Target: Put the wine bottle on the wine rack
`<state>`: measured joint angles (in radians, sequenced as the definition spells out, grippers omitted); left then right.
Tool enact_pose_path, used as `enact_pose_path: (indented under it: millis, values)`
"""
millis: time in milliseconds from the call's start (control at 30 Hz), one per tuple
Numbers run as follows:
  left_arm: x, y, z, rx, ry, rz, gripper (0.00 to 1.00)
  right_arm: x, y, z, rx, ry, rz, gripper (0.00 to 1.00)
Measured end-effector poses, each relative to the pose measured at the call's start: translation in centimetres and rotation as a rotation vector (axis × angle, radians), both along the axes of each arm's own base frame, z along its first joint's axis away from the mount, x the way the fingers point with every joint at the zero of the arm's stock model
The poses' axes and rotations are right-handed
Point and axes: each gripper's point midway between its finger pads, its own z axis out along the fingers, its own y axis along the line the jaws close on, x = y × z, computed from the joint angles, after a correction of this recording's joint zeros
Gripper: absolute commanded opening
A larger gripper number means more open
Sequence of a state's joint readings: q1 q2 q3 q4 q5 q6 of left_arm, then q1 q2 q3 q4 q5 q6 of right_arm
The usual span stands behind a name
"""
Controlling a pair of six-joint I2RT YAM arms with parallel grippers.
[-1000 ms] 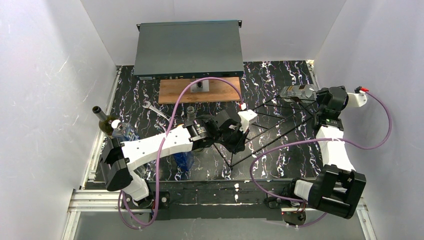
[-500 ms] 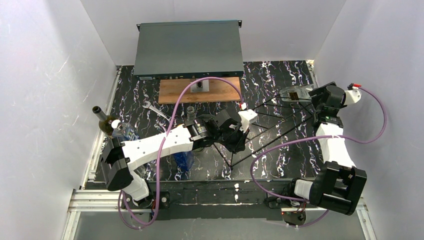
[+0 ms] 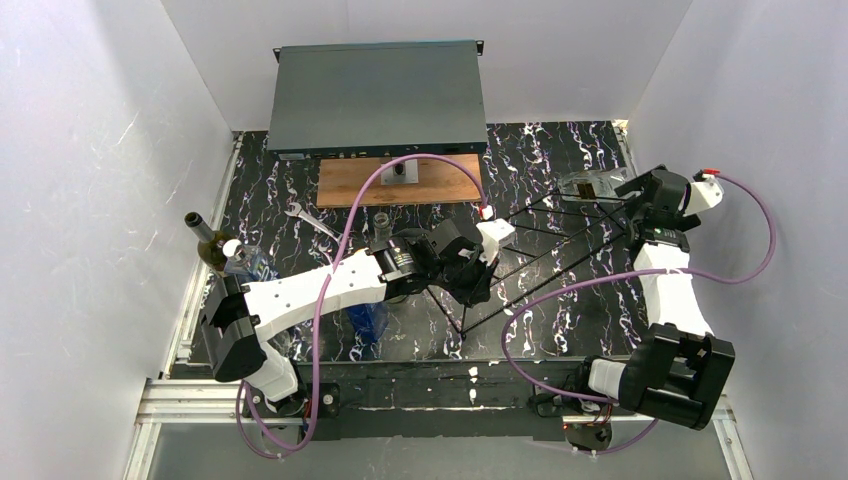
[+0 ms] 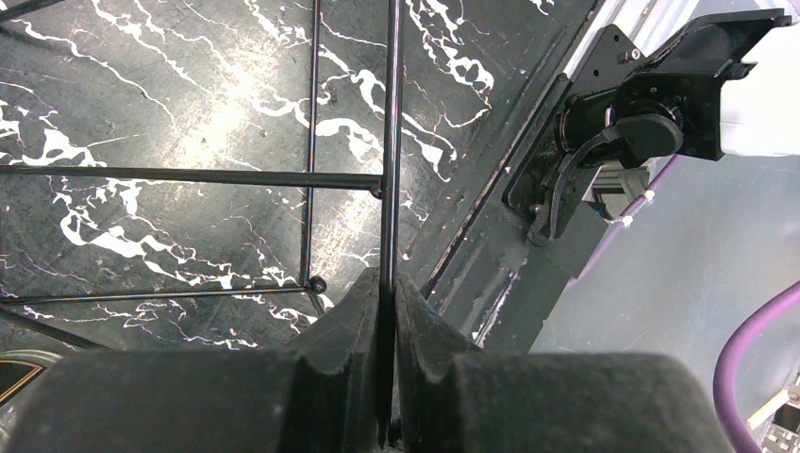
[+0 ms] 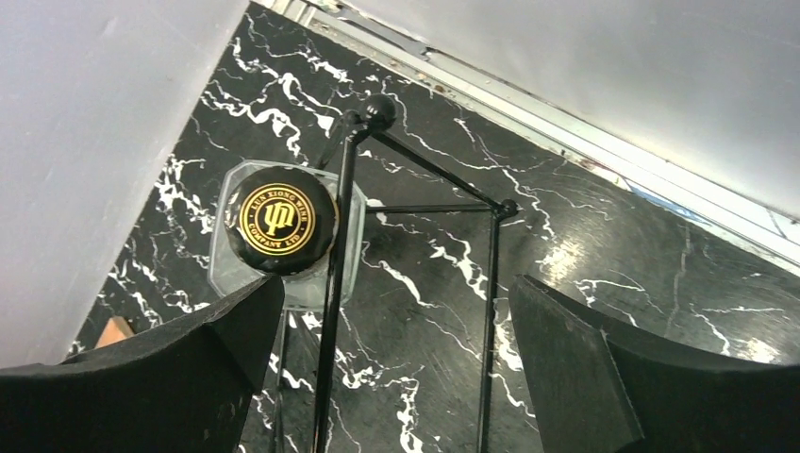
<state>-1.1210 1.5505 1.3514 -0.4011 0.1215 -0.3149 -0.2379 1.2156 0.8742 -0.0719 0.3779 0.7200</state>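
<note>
The wine rack [image 3: 545, 258], thin black wire bent into triangles, stands right of centre on the black marbled table. A clear wine bottle [image 3: 592, 186] with a black, gold-printed cap [image 5: 280, 226] rests at the rack's far right end. My right gripper [image 3: 628, 192] is open just behind the cap, which sits beyond my left fingertip [image 5: 255, 311] and outside the jaws. Two rack wires [image 5: 491, 283] run through the open gap [image 5: 396, 311]. My left gripper [image 3: 482, 265] is shut on one wire [image 4: 390, 113] of the rack's near left end, the wire pinched between the pads [image 4: 363, 302].
A green bottle [image 3: 205, 245] and a clear one [image 3: 240, 262] stand at the left edge, a blue bottle [image 3: 365, 318] by my left arm. A small glass bottle [image 3: 381, 224], a wrench [image 3: 310, 222], a wooden board [image 3: 400, 180] and a grey metal box [image 3: 378, 98] lie further back.
My right gripper has opened and let go of the wine bottle, which now rests on the rack's far end; the gripper drew back slightly. The left arm has not moved.
</note>
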Motion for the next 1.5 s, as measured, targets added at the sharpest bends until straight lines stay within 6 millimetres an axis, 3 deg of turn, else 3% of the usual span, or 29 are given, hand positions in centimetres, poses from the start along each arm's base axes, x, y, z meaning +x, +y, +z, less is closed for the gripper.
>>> enact_pose_path:
  millis: [367, 667, 833, 1067, 1333, 1500]
  values:
    - [0.0, -0.1, -0.1, 0.006, 0.002, -0.002, 0.0, -0.6, -0.5, 0.7, -0.062, 0.055, 0.013, 0.98]
    - [0.1, -0.5, -0.1, 0.016, 0.014, -0.009, 0.0, -0.7, 0.3, 4.3, -0.069, -0.007, 0.056, 0.98]
    - [0.1, -0.5, 0.0, 0.03, 0.018, -0.01, 0.04, -1.7, 0.7, 5.1, -0.07, -0.002, 0.056, 0.98]
    - [0.2, 0.1, -0.2, 0.061, 0.016, 0.0, 0.44, -1.8, 2.5, 6.2, -0.079, 0.009, 0.113, 0.98]
    - [0.3, 0.7, -0.4, 0.092, 0.015, 0.017, 0.66, -1.7, 6.7, 8.9, -0.117, -0.024, 0.232, 0.98]
    - [0.3, 0.7, 0.7, 0.087, 0.01, 0.018, 0.81, -1.8, 9.5, 11.4, -0.138, -0.068, 0.302, 0.98]
